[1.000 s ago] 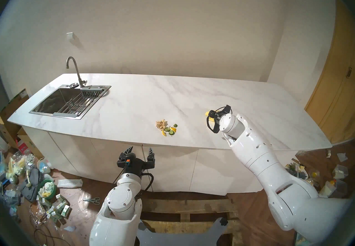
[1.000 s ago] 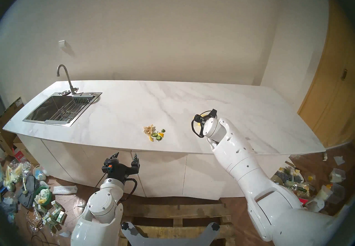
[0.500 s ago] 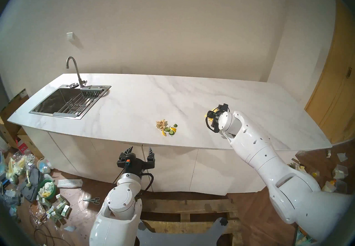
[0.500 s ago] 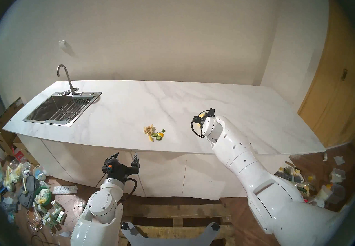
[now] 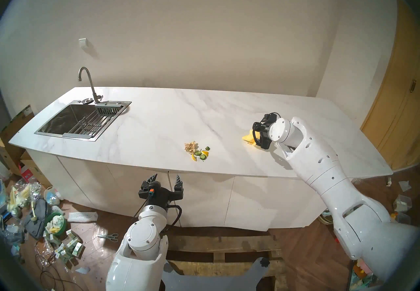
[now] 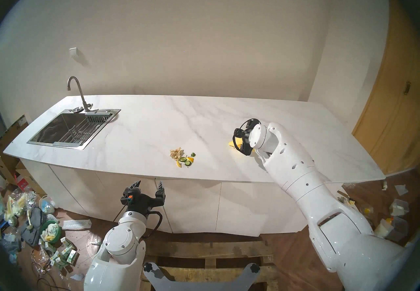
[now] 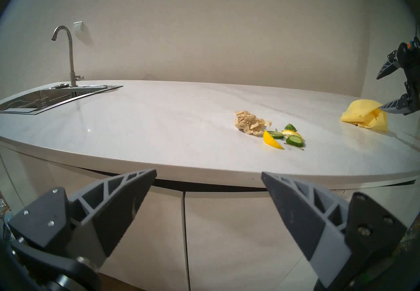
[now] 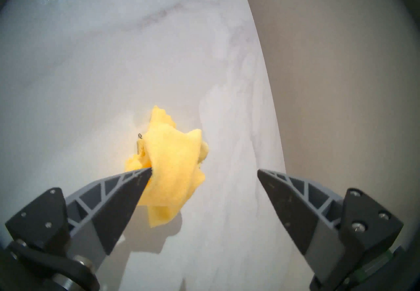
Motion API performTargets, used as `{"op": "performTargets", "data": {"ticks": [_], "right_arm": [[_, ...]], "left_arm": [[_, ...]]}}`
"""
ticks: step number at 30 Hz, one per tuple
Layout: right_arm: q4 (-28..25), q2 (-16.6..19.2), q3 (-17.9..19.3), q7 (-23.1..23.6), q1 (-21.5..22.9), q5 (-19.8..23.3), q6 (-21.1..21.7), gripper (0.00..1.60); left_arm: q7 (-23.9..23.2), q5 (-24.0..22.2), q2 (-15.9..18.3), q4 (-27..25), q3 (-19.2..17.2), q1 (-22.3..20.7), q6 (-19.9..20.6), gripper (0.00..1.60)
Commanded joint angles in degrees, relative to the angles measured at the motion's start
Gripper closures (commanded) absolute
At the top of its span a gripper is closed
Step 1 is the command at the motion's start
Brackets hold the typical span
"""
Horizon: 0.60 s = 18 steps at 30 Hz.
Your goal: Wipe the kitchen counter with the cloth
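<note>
The yellow cloth (image 5: 248, 138) (image 8: 172, 165) lies bunched on the white marble kitchen counter (image 5: 159, 124), right of centre. My right gripper (image 8: 204, 170) (image 7: 378, 93) is open just above it. The cloth sits toward one finger (image 8: 127, 190), and that finger's tip rests against a fold. The other finger stands clear over bare counter. In the head views the hand itself hides most of the right fingers. My left gripper (image 5: 167, 174) (image 7: 209, 171) is open and empty, in front of the counter's front edge, facing the counter.
Food scraps lie near the counter's front middle: a beige heap of shreds (image 5: 189, 146), cucumber slices (image 5: 197, 153) and lemon wedges (image 5: 205, 153). A steel sink (image 5: 45, 132) with faucet (image 5: 87, 83) is inset at the left end. Clutter covers the floor on both sides.
My right gripper has opened and let go of the cloth. It has lifted a little, so the cloth now shows more fully. The left arm has not moved.
</note>
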Motion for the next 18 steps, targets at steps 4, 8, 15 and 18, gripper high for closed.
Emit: {"op": "performTargets", "data": {"ticks": [4, 8, 15, 18], "right_arm": [[-9.43, 5.16, 4.98, 10.22, -1.10, 5.58, 1.01, 0.00], [-11.85, 6.19, 8.86, 11.55, -1.71, 8.10, 2.05, 0.00], [-17.01, 6.90, 15.26, 15.35, -5.46, 13.95, 3.79, 0.00], [-19.08, 6.26, 17.77, 16.56, -6.73, 16.60, 4.19, 0.00]], "left_arm": [[-0.08, -0.01, -0.03, -1.03, 0.14, -0.65, -0.36, 0.00], [-0.06, -0.01, -0.03, -0.98, 0.15, -0.70, -0.38, 0.00], [-0.01, -0.01, -0.03, -0.88, 0.16, -0.77, -0.40, 0.00], [0.01, 0.00, -0.03, -0.86, 0.16, -0.79, -0.40, 0.00]]}}
